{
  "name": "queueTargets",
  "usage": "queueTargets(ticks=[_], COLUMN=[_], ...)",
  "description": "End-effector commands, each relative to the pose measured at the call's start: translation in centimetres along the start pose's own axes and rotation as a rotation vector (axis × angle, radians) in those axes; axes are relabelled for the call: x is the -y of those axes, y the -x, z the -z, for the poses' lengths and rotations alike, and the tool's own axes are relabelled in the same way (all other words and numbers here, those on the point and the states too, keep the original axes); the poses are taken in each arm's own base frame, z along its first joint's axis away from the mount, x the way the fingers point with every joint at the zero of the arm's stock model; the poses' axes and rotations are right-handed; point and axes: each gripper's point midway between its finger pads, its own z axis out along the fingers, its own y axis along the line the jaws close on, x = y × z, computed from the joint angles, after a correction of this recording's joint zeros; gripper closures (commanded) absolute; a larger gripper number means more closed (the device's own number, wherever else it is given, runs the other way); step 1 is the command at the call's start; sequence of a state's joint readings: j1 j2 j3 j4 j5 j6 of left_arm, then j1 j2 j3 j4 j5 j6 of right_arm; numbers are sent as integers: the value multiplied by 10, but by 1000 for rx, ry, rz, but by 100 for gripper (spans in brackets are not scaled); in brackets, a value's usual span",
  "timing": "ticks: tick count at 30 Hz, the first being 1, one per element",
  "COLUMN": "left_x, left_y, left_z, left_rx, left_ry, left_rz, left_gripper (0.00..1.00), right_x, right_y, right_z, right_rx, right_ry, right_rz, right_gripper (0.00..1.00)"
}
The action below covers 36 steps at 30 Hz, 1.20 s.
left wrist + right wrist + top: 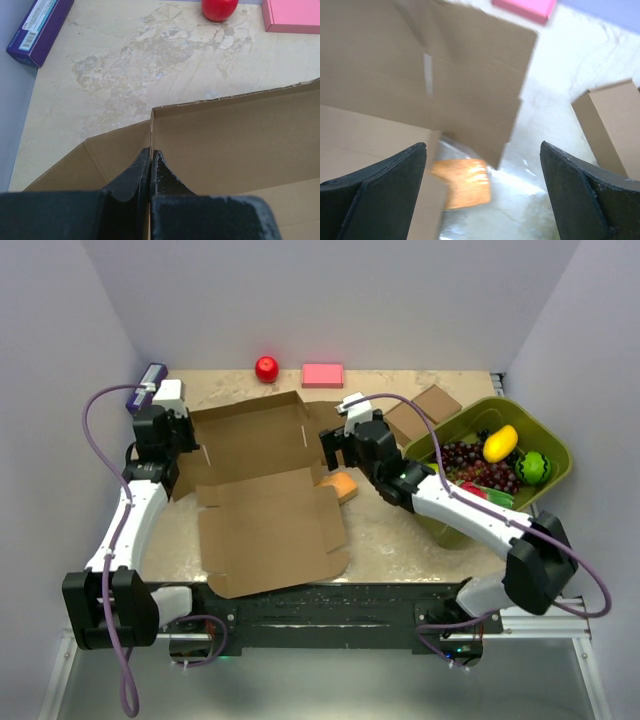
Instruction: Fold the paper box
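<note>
Paper box (265,510) sits left of centre on the table (410,540), and its long axis runs from the far side back toward the arms. The lid panel lies flat at the near end. The tray half is at the far end, with its back and left walls partly stood up. The left claw (188,445) is right on the tray's left edge. In its wrist view the left claw (151,167) is clenched tight, and the corner seam of the paper box (235,145) runs straight down into the pinch, so I'd call that a grip on the left wall, thin as the card is. On the other side, the right claw (327,445) hangs spread wide just off the tray's right edge with nothing in it. From its own camera the paper box (445,65) lies up and to the left of the spread fingers (395,190), blurred, and not between them. So the right arm is the nearer one to that loose right side, and the card lies to its left, toward the middle of the table. As I read it, that sideways gap is what the next move hinges on. An orange pad (343,486) lies just beside the lid's right edge, below the open claw, and a small brown box (420,410) sits off to the right. The card is plain brown and unprinted, die-cut with tabs, slots and creases, and its raised edge looks slightly ragged.
</note>
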State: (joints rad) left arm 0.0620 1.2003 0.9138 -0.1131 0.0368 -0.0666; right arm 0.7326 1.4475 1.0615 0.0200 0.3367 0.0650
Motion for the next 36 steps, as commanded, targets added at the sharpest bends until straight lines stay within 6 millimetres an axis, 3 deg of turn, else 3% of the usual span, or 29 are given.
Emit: queueTargets(ticks=[1, 2, 4, 5, 7, 11, 12, 15, 16, 18, 20, 29, 36], left_x=[-12, -13, -18, -18, -18, -6, 2, 12, 14, 17, 19, 24, 28], left_y=[26, 29, 31, 33, 32, 29, 29, 26, 26, 26, 24, 24, 23], left_z=[6, 8, 11, 14, 14, 15, 14, 13, 12, 11, 10, 10, 11], left_rx=[92, 98, 106, 116, 118, 118, 118, 110, 109, 100, 91, 83, 82], left_ry=[77, 86, 110, 115, 114, 51, 9, -45, -56, -68, -80, -107, -129], left_rz=[6, 7, 6, 7, 13, 49, 56, 86, 93, 97, 100, 108, 116], left_gripper=[100, 100, 100, 100, 100, 100, 100, 100, 100, 100, 100, 100, 100], right_x=[-51, -78, -112, -140, -169, -233, -248, -284, -297, -312, -321, -326, -339], right_y=[45, 38, 41, 21, 28, 14, 2, 5, -9, -6, -15, -13, -29], right_z=[29, 29, 26, 18, 14, 1, -9, -15, -25, -30, -38, -61, -80], right_rx=[149, 132, 132, 86, 87, 68, 48, 78, 57, 61, 58, 122, 108], right_ry=[57, 109, 177, 212, 261, 404, 433, 539, 556, 588, 589, 383, 343], right_rz=[-110, -109, -113, -84, -105, -142, -140, -161, -162, -171, -187, -293, -307], right_gripper=[2, 2, 2, 3, 3, 6, 6, 6, 6, 7, 7, 6, 7])
